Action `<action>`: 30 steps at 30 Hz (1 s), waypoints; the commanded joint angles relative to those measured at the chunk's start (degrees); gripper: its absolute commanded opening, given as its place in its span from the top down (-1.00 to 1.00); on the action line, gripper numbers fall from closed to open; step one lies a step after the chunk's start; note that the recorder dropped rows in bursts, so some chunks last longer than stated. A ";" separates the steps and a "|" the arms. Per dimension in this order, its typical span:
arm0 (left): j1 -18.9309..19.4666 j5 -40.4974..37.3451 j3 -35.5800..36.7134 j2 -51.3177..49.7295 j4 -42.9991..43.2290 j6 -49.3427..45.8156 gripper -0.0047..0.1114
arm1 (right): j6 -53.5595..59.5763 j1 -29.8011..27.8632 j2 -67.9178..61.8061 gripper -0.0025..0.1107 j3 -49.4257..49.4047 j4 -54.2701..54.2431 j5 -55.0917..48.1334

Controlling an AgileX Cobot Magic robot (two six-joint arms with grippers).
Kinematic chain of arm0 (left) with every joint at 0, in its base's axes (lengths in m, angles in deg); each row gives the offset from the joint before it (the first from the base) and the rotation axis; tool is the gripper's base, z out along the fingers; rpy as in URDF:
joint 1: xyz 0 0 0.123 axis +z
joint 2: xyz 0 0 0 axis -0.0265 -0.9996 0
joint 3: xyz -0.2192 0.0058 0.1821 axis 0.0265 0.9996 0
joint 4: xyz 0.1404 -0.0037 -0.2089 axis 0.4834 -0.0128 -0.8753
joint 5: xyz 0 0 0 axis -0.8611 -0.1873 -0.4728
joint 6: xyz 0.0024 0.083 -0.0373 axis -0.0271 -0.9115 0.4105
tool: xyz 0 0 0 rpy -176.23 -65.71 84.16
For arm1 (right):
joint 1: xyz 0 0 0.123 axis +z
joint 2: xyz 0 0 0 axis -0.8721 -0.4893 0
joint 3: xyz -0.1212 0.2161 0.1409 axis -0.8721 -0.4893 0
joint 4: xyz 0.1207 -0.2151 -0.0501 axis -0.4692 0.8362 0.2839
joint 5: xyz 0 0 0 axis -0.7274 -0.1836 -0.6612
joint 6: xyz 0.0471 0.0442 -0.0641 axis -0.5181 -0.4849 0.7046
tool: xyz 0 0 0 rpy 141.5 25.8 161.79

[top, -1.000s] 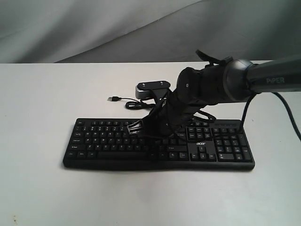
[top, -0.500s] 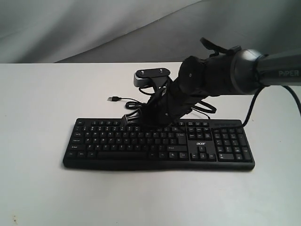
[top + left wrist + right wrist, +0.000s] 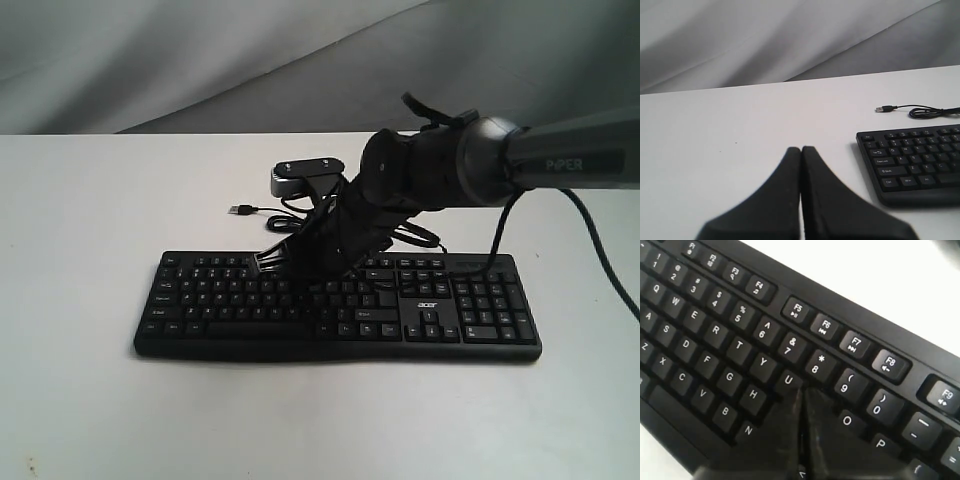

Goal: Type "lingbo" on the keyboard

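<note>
The black keyboard lies across the white table, with its "acer" logo near the number pad. My right gripper reaches in from the right over the letter keys. In the right wrist view it is shut and empty, its tips just over the keyboard between the U key and the O key, hiding the key there. My left gripper is shut on nothing, above bare table beside the keyboard's Ctrl corner. It does not show in the exterior view.
The thin USB cable coils behind the keyboard and ends in a loose plug; the plug also shows in the left wrist view. Grey cloth hangs behind the table. White tabletop surrounds the keyboard.
My right gripper shifted slightly left along the keyboard, to just over the upper letter row.
</note>
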 commanded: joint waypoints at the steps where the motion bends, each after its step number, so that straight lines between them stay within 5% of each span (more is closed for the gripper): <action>1: 0.11 0.26 0.25 0.15 -0.46 0.23 0.91 | 1.04 0.05 0.14 0.96 0.31 -0.28 0.60; 30: 0.11 0.26 0.25 0.15 -0.46 0.23 0.91 | 5.19 0.05 -1.04 0.96 0.31 -3.23 2.11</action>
